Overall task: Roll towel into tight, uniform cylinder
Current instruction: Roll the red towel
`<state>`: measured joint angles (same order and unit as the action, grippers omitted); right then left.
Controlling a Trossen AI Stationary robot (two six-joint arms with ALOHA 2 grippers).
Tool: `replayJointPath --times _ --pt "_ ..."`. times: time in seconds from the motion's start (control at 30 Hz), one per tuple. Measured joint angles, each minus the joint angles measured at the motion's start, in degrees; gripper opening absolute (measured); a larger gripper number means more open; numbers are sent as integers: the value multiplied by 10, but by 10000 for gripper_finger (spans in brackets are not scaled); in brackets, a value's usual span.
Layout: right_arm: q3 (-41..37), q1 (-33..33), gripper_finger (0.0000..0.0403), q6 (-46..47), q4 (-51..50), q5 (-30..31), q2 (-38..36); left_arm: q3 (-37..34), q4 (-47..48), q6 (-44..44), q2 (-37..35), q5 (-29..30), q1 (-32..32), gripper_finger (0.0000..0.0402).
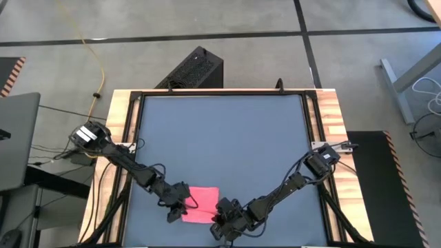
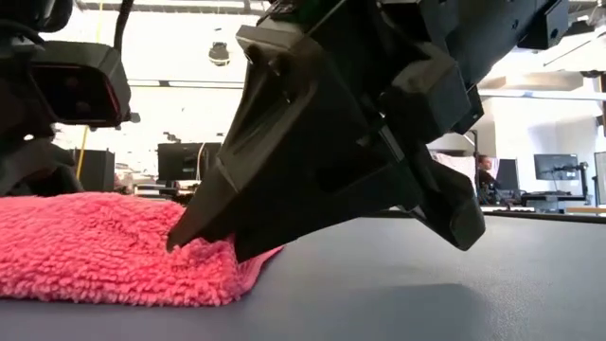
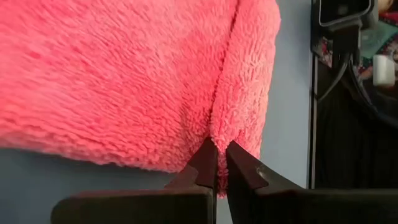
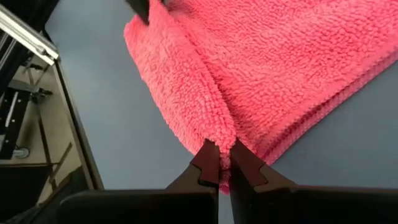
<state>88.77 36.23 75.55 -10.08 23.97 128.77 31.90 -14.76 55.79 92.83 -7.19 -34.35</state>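
The towel (image 1: 201, 204) lies on the dark grey bench (image 1: 220, 138), near its front edge and roughly midway between the two arms. It is bright pink and fluffy, and looks folded over on itself: the right wrist view shows stacked layers along one edge and a raised ridge of cloth running up from the fingertips.

Left gripper (image 1: 176, 211): at the towel's left front corner, low to the bench. Its wrist view shows both dark fingers (image 3: 202, 165) pinched together on a fold of the towel edge, pink pile showing in the thin gap between them. Clamped on the cloth.

Right gripper (image 1: 222, 222): at the towel's right front corner. In its own wrist view the fingers (image 4: 205, 165) are closed on the ridge of cloth, again with only a sliver of pink between. The low view shows this gripper large in the foreground, fingertip pressed into the towel's near corner, towel otherwise flat on the bench.

Both arms reach inward from the bench sides.
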Motion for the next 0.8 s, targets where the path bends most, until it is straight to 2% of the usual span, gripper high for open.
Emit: replayJointPath --times 0.2,0.43,0.6,0.8 --pt "0 -4 30 5 -11 12 0 1 -3 11 25 -3 0 5" --pt "0 -13 33 11 -15 14 -1 0 6 -4 15 -16 4 45" --pt "0 -16 32 12 -17 7 -1 -5 59 -42 -31 -39 9 62" --pt "0 -18 34 7 -19 0 -2 -5 159 -58 -114 -6 5 63"
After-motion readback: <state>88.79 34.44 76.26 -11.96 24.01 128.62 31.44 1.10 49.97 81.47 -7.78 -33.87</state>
